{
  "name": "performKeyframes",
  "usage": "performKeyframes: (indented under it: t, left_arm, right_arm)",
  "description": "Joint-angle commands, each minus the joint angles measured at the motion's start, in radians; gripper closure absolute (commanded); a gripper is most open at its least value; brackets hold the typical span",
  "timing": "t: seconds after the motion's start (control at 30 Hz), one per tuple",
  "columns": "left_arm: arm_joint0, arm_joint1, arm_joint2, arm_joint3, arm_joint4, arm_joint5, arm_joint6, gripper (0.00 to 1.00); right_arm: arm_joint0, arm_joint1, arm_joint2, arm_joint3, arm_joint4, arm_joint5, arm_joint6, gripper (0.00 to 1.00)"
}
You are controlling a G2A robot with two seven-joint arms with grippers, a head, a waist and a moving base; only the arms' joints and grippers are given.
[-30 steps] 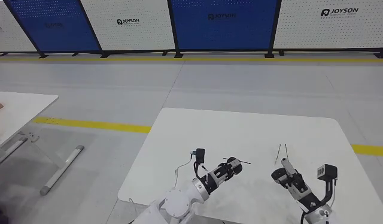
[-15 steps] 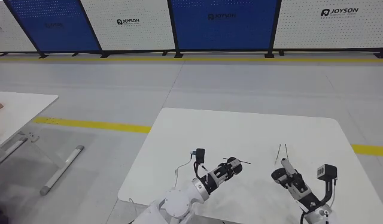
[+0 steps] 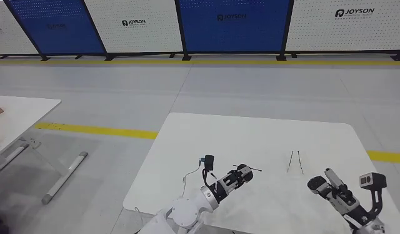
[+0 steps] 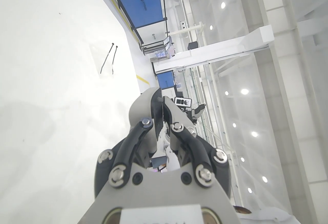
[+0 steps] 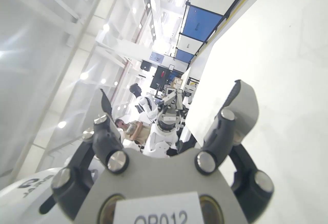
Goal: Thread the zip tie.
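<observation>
The table (image 3: 250,134) is a smooth, matt white slab with rounded corners. On it lie two loose zip ties (image 3: 294,161), thin black plastic strips, almost straight, close together at their far ends and splaying apart toward the robot. In the left wrist view (image 4: 109,58) each shows a small blocky head at the end where the pair lies closest.

The left pincer (image 4: 162,100) has grey moulded finger shells, black ribbed pads (image 4: 156,107) and black link bars on bright metal pins. It is pressed together on a zip tie (image 4: 162,112), seen there edge-on as a thin dark sliver between the pads. From above, that strip (image 3: 253,169) pokes out of the left pincer (image 3: 245,170) as a fine black line over the table, pointing toward the other arm; its head is too small to make out, and whether it is bent or looped cannot be told.

The right pincer (image 5: 170,97) is of the same build; its fingers (image 5: 239,104) are spread wide with nothing between them. In the top view the right pincer (image 3: 327,174) sits near the table's right side, its arm cut off by the lower edge; there the fingers show apart, one dark and one light grey.

The held zip tie is well apart from the right pincer; the loose pair lies between the two pincers, a little farther from the robot, touching neither.
</observation>
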State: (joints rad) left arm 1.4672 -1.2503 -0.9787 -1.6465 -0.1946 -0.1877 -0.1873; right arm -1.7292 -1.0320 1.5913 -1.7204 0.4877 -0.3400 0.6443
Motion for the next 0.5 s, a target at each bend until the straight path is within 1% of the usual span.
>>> performKeyframes:
  t: [0.0, 0.2, 0.23, 0.3, 0.37, 0.4, 0.47]
  left_arm:
    - [0.000, 0.000, 0.000, 0.000, 0.000, 0.000, 0.000, 1.00]
    - [0.001, -0.001, 0.004, -0.003, 0.000, 0.004, 0.005, 1.00]
    - [0.003, -0.001, 0.006, -0.006, -0.013, 0.002, 0.000, 1.00]
    - [0.003, -0.003, -0.001, -0.012, -0.066, -0.005, -0.008, 1.00]
    - [0.000, -0.004, -0.020, -0.026, -0.163, -0.008, -0.027, 1.00]
    - [-0.001, -0.003, -0.030, -0.030, -0.182, -0.011, -0.034, 1.00]
    - [0.006, -0.001, -0.048, -0.057, -0.220, -0.023, -0.045, 1.00]
  right_arm:
    - [-0.001, 0.000, 0.000, -0.001, 0.001, 0.000, 0.000, 0.00]
    - [-0.001, 0.000, 0.000, -0.001, 0.001, 0.000, 0.000, 0.00]
    - [-0.001, 0.000, 0.000, -0.001, 0.001, 0.000, 0.000, 0.00]
    - [-0.001, 0.000, 0.000, -0.001, 0.001, 0.000, 0.000, 0.00]
    - [-0.001, 0.000, 0.000, -0.001, 0.001, 0.000, 0.000, 0.00]
    - [-0.001, 0.000, 0.000, -0.001, 0.001, 0.000, 0.000, 0.00]
    - [-0.001, 0.000, 0.000, -0.001, 0.001, 0.000, 0.000, 0.00]
